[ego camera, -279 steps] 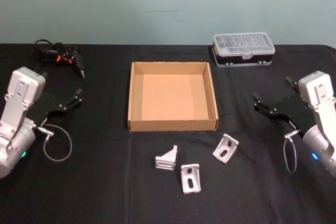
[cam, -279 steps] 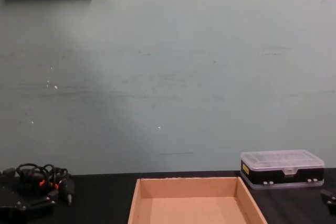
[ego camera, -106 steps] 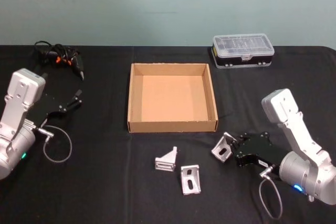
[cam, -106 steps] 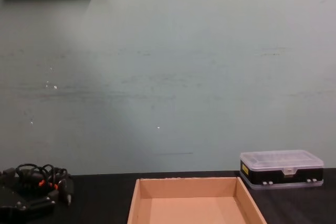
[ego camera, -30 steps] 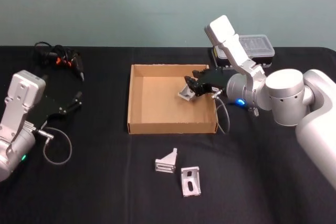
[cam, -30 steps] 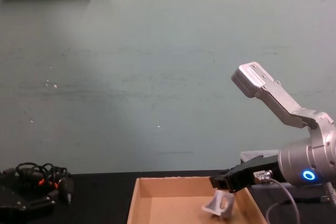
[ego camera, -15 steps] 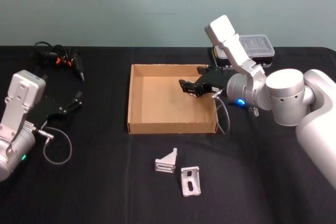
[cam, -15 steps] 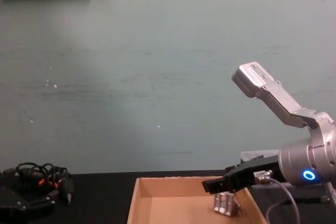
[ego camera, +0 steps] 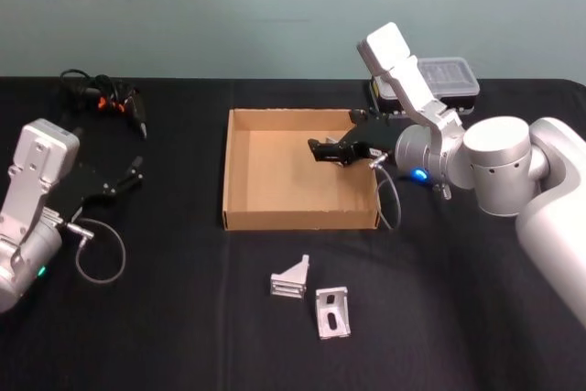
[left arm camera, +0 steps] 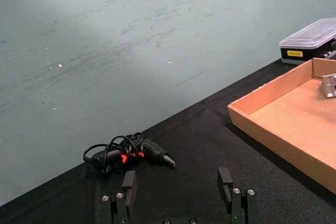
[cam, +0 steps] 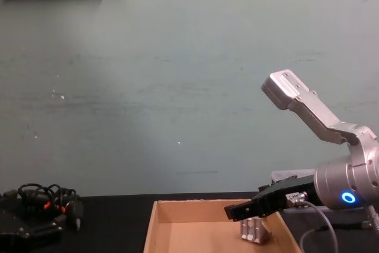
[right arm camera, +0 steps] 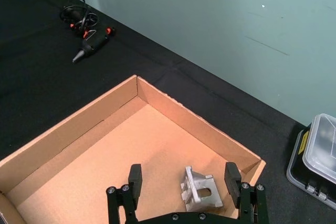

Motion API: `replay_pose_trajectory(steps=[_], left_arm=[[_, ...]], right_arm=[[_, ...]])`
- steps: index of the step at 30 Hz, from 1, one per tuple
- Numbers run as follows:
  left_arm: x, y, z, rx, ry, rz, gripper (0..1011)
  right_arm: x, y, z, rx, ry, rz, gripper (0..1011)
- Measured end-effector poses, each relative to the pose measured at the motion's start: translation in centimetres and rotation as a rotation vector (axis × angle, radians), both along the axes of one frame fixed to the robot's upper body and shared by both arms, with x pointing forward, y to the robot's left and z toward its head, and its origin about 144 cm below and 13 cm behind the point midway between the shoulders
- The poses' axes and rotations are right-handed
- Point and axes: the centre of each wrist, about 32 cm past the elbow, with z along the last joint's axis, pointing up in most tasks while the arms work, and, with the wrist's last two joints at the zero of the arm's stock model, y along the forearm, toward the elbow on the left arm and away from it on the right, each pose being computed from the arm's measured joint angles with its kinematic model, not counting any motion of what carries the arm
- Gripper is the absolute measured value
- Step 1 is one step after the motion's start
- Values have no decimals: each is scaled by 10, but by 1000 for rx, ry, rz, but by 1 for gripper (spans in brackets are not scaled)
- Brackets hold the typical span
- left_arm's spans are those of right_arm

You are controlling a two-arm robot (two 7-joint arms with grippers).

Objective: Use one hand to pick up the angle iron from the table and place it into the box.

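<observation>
Now right end effector point(right arm camera: 184, 176) unclasped, angle iron point(right arm camera: 200, 194) boxed

I am not finding any text that can be read. The black plastic case point(left arm camera: 311, 39) is carrying a small yellow label point(left arm camera: 294, 53), and the right gripper point(cam: 230, 211) a pale label point(cam: 291, 196); both prints are showing too small.

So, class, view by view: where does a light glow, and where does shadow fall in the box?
Head view: a blue light glows on the right arm, a green light on the left arm. Chest view: the blue ring glows. Right wrist view: faint shadow on the box floor beside the angle iron, under the open right gripper.
</observation>
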Motion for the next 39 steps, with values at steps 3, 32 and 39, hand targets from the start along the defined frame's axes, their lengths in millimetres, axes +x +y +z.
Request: replay_pose_trajectory(steps=[3,32,39], left_arm=[[0,0,0,0,0,0,1011],[0,0,0,0,0,0,1011],[0,0,0,0,0,0,1011]], right_arm=[[0,0,0,0,0,0,1003],[-105,-32,25,101,-10,70,1003],[-148,-40,20,103,30,103,1003]])
